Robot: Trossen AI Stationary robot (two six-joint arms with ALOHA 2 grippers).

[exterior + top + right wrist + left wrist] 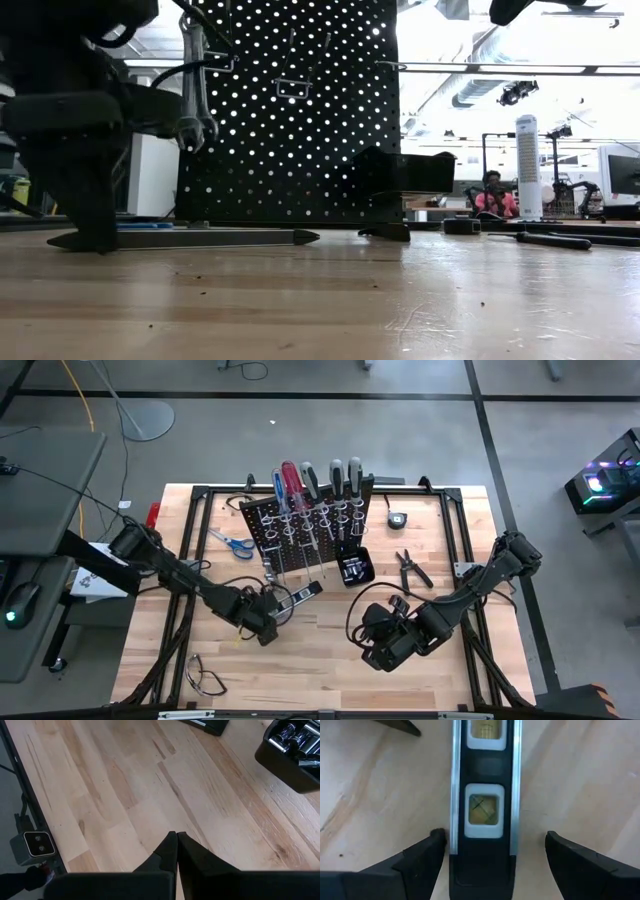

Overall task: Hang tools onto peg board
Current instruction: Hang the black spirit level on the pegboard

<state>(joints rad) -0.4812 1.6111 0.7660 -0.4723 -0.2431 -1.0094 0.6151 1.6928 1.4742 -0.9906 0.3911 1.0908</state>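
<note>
Straddling spirit level [484,805], left hand [490,857] released; right wrist view shows right hand [377,653] clenched, empty.

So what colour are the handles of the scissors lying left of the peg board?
Blue. The scissors show best in the high view.

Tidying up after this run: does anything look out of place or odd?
One thing: a small level lies flat on the table in front of the peg board, not hung, between the open fingers of the left end effector. Scissors and pliers also lie loose.
</note>
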